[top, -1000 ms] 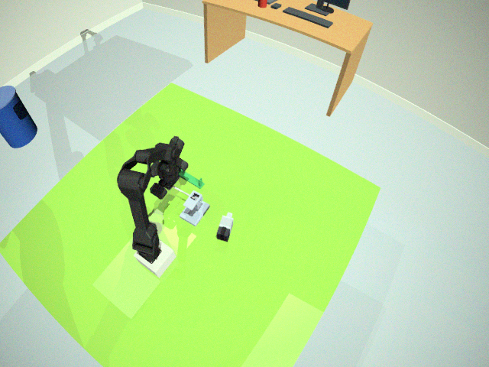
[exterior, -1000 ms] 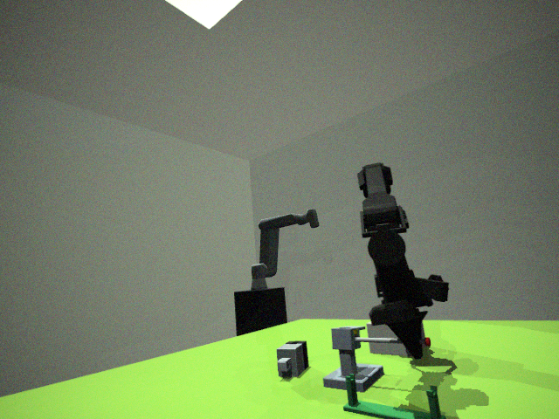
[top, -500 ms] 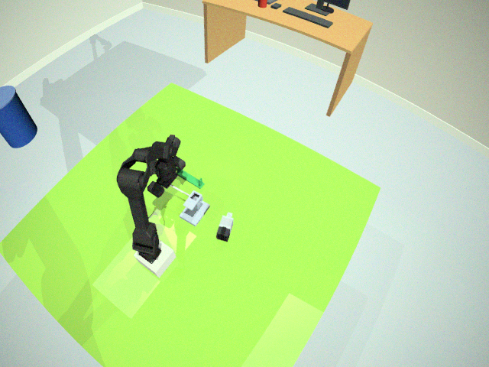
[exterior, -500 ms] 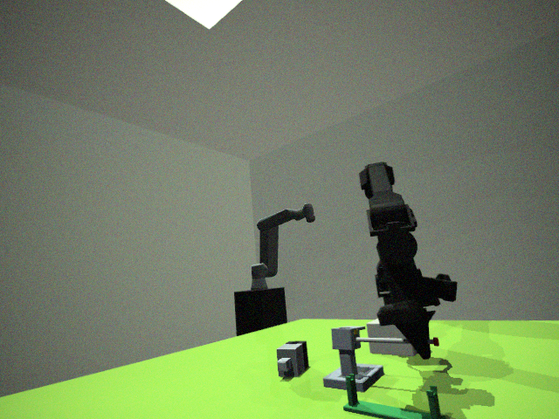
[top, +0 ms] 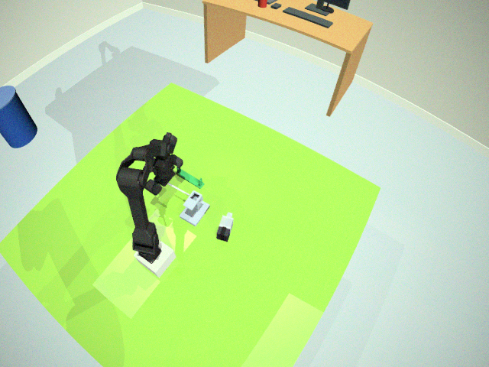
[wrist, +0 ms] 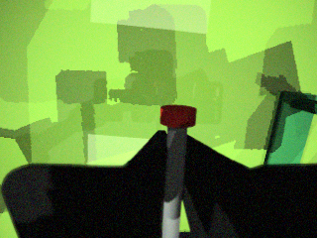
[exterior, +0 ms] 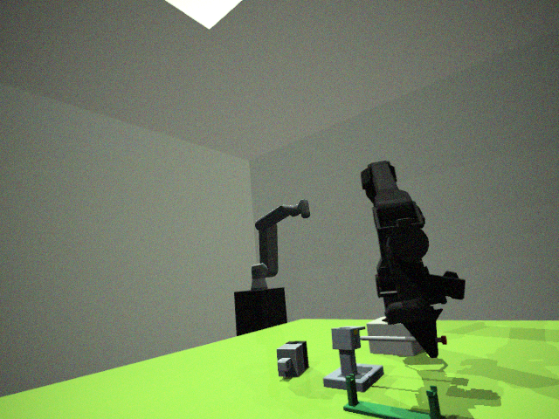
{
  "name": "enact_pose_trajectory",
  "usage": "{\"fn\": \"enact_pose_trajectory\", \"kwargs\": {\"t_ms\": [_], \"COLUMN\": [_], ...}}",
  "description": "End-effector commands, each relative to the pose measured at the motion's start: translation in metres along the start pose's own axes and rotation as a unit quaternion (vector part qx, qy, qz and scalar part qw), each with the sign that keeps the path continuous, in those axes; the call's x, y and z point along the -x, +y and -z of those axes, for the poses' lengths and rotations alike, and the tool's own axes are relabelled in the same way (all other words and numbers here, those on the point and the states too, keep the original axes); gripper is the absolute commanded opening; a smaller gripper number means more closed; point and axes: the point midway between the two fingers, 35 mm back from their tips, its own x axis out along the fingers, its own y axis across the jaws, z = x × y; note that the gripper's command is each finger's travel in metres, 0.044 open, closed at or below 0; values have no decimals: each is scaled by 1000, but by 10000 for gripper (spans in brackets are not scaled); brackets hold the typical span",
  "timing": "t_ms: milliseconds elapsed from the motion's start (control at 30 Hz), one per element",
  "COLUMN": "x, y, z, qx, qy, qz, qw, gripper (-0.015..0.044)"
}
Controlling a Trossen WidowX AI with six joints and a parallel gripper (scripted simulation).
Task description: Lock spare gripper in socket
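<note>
The lock pin, a thin grey rod (top: 178, 189) (exterior: 388, 338) (wrist: 171, 220) with a red head (exterior: 443, 340) (wrist: 178, 117), lies level between my fingers. My gripper (top: 165, 182) (exterior: 431, 345) (wrist: 168, 138) is shut on it near the head, beside the mount and above the mat. The rod's far end reaches the side of the grey mount's socket (top: 193, 200) (exterior: 345, 339); whether its tip is still inside is unclear. The socket's top opening looks empty. The spare gripper (top: 225, 227) (exterior: 293, 358), a pale block with a black end and small spigot, lies on the mat apart from the mount.
A green rack with two uprights (top: 190, 179) (exterior: 383, 409) (wrist: 291, 141) stands on the mat near the mount and my gripper. The arm's white base (top: 161, 261) (exterior: 390, 342) is behind the mount in the exterior view. A desk (top: 292, 21) and a blue cylinder (top: 16, 122) stand off the mat.
</note>
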Motion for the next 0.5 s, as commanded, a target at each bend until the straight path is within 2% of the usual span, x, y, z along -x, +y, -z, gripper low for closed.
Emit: {"fn": "enact_pose_trajectory", "kwargs": {"t_ms": [0, 467], "x": [2, 3], "y": [-2, -2], "z": [-3, -16], "qx": [-2, -3], "qy": [2, 3], "qz": [1, -3], "qw": [1000, 1000], "gripper": [0, 0]}}
